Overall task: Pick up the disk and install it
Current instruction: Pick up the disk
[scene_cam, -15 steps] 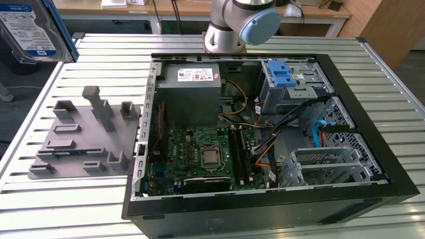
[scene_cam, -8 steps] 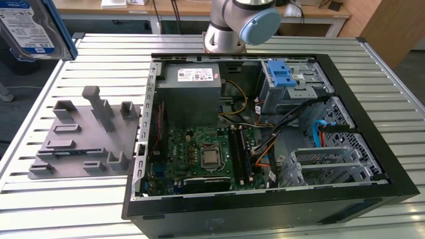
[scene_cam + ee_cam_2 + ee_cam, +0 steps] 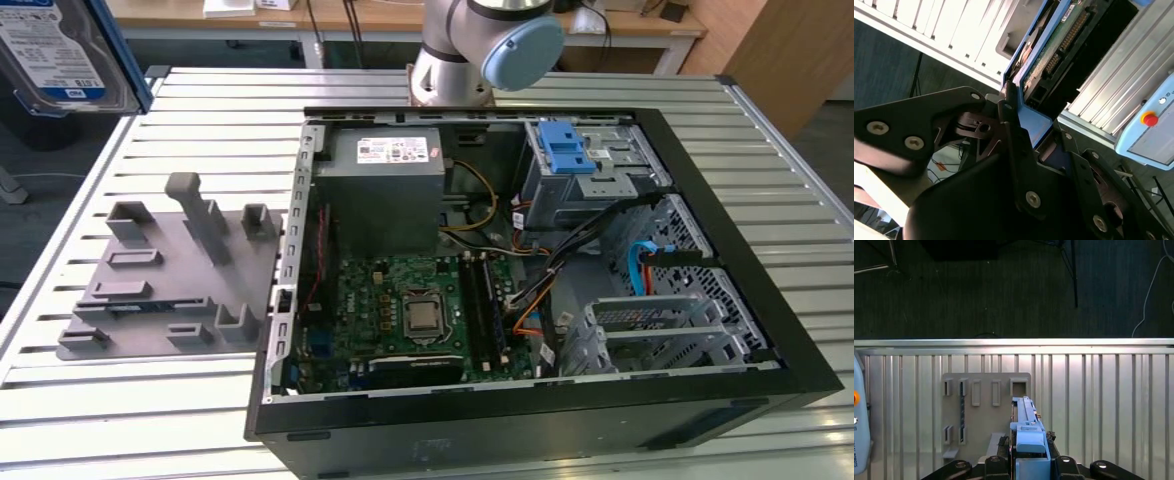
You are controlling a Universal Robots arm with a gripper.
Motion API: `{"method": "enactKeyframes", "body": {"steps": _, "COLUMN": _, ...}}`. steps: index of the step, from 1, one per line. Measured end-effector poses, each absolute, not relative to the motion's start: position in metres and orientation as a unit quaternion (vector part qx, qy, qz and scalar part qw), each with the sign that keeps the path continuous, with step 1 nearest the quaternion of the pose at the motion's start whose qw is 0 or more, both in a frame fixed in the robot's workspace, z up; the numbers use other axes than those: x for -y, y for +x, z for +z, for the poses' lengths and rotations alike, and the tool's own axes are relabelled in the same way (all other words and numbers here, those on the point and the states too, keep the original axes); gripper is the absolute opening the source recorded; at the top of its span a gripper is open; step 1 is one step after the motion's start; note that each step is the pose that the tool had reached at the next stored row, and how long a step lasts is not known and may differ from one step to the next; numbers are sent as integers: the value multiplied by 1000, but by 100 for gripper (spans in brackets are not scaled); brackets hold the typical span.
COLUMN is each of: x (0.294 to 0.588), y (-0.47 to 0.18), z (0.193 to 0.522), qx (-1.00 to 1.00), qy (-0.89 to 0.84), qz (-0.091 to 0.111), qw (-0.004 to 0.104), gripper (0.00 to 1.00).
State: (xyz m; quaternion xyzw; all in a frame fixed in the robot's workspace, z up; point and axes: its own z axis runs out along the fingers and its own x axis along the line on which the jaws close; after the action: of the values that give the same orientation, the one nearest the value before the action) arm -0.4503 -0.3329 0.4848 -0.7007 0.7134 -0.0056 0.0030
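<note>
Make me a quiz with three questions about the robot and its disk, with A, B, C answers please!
1. Where is the disk?
A. on the floor
B. in the gripper, up above the table
C. in a person's hand

2. What colour are the disk's side rails?
A. red
B. green
C. blue

3. How is the computer case?
A. open, with its inside showing
B. closed under a cover
C. packed in a carton

Answers:
1 B: in the first wrist view the gripper clamps the disk on edge, over the grey holder on the table.
2 C: both wrist views show a blue rail along the disk's side.
3 A: in the exterior view the case lies open and the green motherboard is in plain sight.
</note>
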Motion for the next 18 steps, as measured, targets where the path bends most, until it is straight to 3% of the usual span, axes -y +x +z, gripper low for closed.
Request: {"method": "enactKeyframes", "body": {"steps": 18, "x": 334, "y": -451, "z": 492, "qx": -713, "qy": -701, "qz": -6, "qw": 3, "gripper": 36}}
